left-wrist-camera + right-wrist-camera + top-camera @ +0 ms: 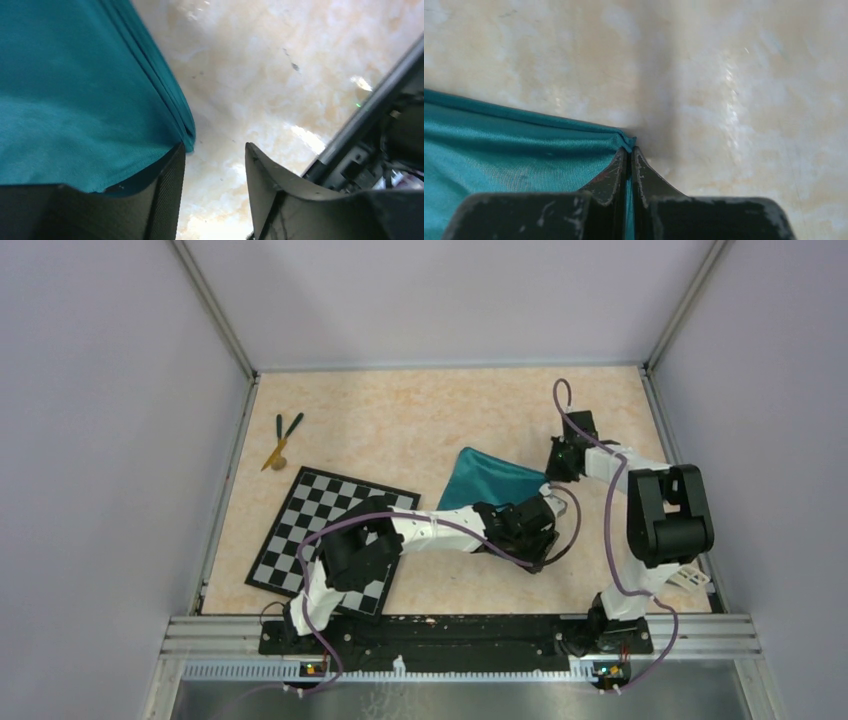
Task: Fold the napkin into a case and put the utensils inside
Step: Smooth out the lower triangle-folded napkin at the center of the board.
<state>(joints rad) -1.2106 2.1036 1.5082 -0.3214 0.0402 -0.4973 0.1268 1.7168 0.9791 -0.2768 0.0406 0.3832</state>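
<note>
Seen from the top external camera, the teal napkin (pixel 488 480) is lying folded into a rough triangle on the table (pixel 420 410), right of centre. The right end effector (pixel 558 466) is meeting the cloth's right corner, while the left end effector (pixel 538 518) is reaching across to its near edge. The 2 utensils (pixel 281 444), each with a dark green handle and a tan end, are resting well apart from the cloth at the far left, just beyond the checkerboard mat (pixel 320 525).

In the left wrist view, the left end effector (pixel 214 147) is standing open, with bare table showing between its 2 fingers (pixel 167 200). The napkin's stacked layers are lying beneath the finger on the picture's left, and their corner is ending just beside the gap.

In the right wrist view, the right end effector (pixel 630 152) is pinching the napkin's corner. Its jaws are pressing together with a sliver of teal showing between them, and the cloth is spreading leftward across the table.
</note>
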